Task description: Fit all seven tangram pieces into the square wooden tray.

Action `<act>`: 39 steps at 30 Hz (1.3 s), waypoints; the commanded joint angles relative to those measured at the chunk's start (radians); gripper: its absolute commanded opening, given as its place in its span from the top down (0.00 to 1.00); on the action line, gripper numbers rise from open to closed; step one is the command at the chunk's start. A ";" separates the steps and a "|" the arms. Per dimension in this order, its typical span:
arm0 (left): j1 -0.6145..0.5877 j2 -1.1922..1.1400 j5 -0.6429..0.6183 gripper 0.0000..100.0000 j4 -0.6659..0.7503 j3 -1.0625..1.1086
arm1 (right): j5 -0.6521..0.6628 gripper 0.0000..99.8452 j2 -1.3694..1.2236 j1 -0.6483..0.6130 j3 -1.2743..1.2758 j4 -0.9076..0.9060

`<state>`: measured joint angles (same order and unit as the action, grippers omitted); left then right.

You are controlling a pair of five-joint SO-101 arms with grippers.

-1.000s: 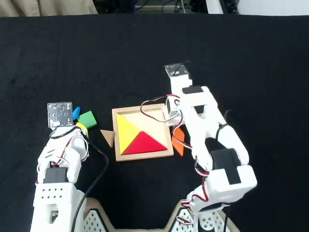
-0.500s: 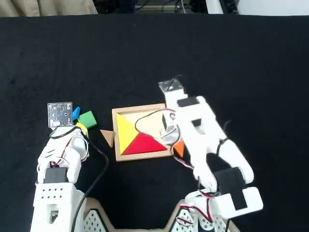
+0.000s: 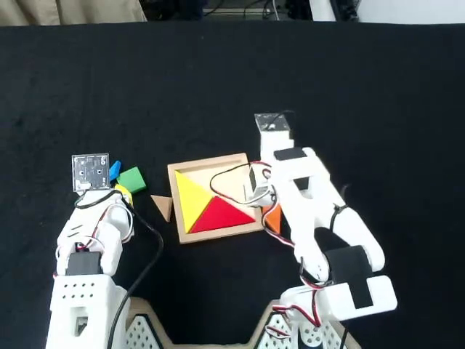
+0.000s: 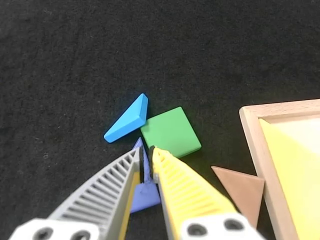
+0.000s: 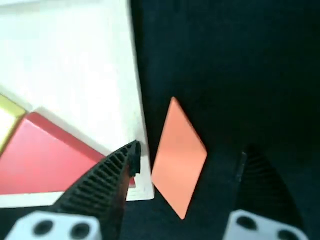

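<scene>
The square wooden tray holds a yellow triangle and a red triangle; its other half is bare. An orange parallelogram lies flat on the cloth just outside the tray rim. My right gripper hangs open over it, one finger on each side. My left gripper is shut above a purple triangle. A blue triangle and a green square lie just beyond its tips. A brown triangle lies between them and the tray.
Black cloth covers the table, with wide free room at the back and on both sides. The right arm and its cables hang over the tray's right edge, hiding most of the orange parallelogram from above.
The right arm shifted slightly left over the tray, then back to the right. The tray has turned slightly and the orange parallelogram shifted a little. The left arm has not moved.
</scene>
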<state>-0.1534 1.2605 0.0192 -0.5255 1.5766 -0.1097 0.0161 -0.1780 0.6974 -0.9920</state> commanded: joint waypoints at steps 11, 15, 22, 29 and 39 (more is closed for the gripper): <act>0.010 0.012 0.009 0.94 0.025 -0.013 | 0.029 0.71 0.099 0.048 0.005 -0.052; 0.010 0.012 0.009 0.94 0.025 -0.013 | 0.029 0.71 0.208 0.051 0.099 0.012; 0.010 0.012 0.009 0.94 0.023 -0.013 | 0.028 0.71 0.157 0.049 0.107 0.084; 0.010 0.012 0.009 0.94 0.021 -0.013 | -0.008 0.71 0.048 0.023 0.015 0.038; 0.010 0.012 0.009 0.94 0.021 -0.013 | -0.014 0.88 -0.005 0.087 -0.001 0.034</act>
<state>-0.1534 1.2605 0.0192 -0.5255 1.5766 -0.1158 0.0054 -0.1181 0.7281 -0.9521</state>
